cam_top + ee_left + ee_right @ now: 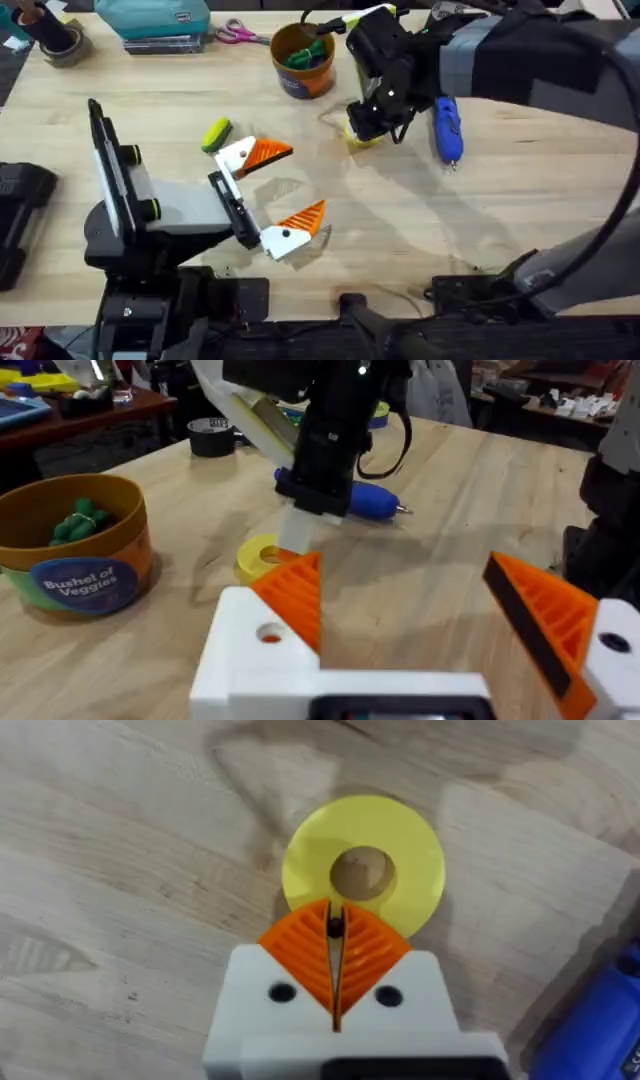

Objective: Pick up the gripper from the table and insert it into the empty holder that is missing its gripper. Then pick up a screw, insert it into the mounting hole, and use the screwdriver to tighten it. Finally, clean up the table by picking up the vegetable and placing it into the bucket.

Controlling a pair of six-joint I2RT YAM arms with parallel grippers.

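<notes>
Bucket (303,60) holds dark green veg pcs (78,520); right gripper (335,925) pinched on tiny dark screw (334,927) over yellow disc (363,865), left gripper (283,183) wide, empty.

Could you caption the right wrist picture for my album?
Right claw, shut on a small dark screw, above a round yellow plastic disc.

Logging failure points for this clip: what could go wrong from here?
1. The right hand pinches a small dark piece, possibly a screw, only at its fingertips above the yellow disc; the piece could slip out.
2. The screwdriver lies close beside that arm; a swing might knock it and set it rolling.
3. The vegetable sits near the open left hand, which could nudge it away.
</notes>
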